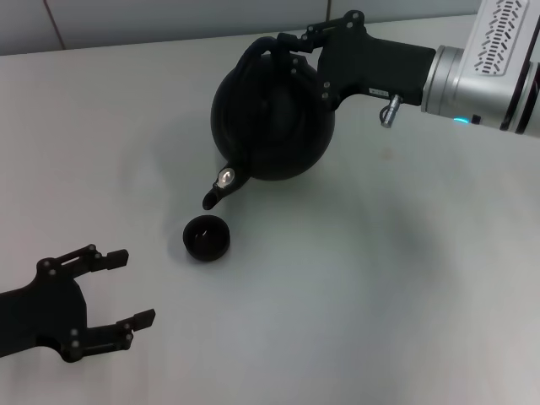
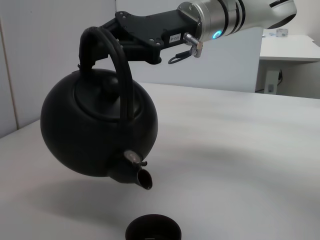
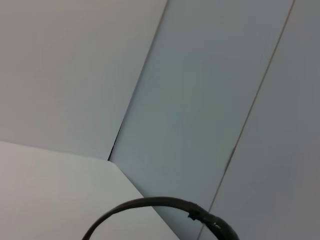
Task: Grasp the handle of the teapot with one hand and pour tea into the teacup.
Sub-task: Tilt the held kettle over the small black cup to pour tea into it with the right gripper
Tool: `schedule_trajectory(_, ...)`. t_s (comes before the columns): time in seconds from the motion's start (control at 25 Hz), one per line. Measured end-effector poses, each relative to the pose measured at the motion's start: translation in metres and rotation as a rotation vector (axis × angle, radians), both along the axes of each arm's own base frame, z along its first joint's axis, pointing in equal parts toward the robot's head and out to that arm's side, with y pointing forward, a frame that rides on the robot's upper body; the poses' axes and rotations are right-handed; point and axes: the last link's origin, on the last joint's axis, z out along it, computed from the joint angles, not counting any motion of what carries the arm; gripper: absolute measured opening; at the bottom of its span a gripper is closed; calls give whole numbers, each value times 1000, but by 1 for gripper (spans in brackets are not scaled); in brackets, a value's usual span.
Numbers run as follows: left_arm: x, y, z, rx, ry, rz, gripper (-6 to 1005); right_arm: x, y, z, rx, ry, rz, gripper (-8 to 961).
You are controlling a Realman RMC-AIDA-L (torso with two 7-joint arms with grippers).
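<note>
Tilting over the table (image 1: 405, 278), the teapot (image 1: 274, 118) is hanging from the right gripper (image 1: 297, 52), which is clamping the handle (image 2: 122, 75). The spout is dipping just above the teacup (image 1: 207, 237); tea is possibly not flowing yet. Keeping the tilt slow and the spout centred matters. The left gripper (image 1: 114, 291) is waiting open nearby.

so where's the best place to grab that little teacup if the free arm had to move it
Probably the teacup rim, from straight above with the left pincer: it is handleless, low and open-topped. Come from the robot's left, since the teapot spout hangs just over its far side.
</note>
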Motion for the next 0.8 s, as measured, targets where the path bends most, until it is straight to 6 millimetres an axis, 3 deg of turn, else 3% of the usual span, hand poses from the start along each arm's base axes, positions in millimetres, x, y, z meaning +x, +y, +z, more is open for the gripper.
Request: schedule_trajectory(0.8, 4, 4, -1, 0, -5, -10, 843, -2, 1, 0, 28, -35, 45, 103)
